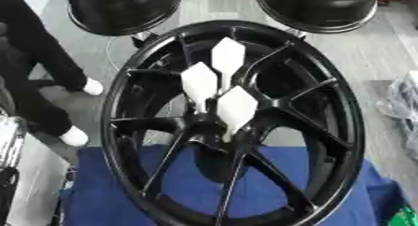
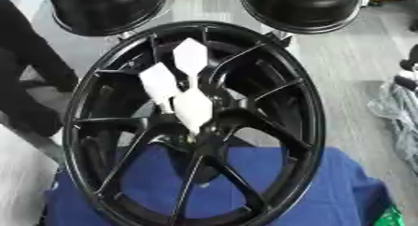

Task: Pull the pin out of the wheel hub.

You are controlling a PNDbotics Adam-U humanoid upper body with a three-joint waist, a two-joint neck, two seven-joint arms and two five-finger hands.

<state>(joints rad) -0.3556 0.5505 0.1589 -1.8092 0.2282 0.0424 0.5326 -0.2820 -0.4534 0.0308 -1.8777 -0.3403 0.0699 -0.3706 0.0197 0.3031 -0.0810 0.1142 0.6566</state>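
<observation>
A black wheel hub (image 1: 237, 122) fills the middle of the frame, standing tilted on a blue cloth (image 1: 188, 183) that covers the lower part of the picture. Three white pins (image 1: 222, 87), each with a chunky cube-like head, are seen clustered at the centre of the hub where the spokes meet: one uppermost (image 1: 228, 57), one to its lower left (image 1: 199, 82), one lowest and nearest the centre (image 1: 237, 109). Their shafts are visible, running down toward the centre of the hub. Only part of the left robot hand is visible, at the left edge of the left eye view, so nothing can be recorded of how their fingers stand. The pins are judged light, stiff and smooth, likely plastic; the flat faces of a head offer the natural place for a pinch between thumb and fingers, and the pull is probably best made along the shaft, up and away from the centre. The hub is judged heavy and rigid, unlikely to shift under a light pull, though its tilt should be minded. Room is tight between the heads, which stand just beside one another; the lowest is the most open from below. Spokes and rim close in on the sides. Two dark wheel rims (image 1: 122, 8) lie at the upper edge, and a crumpled plastic bag (image 1: 404, 103) is noted at the right edge.
</observation>
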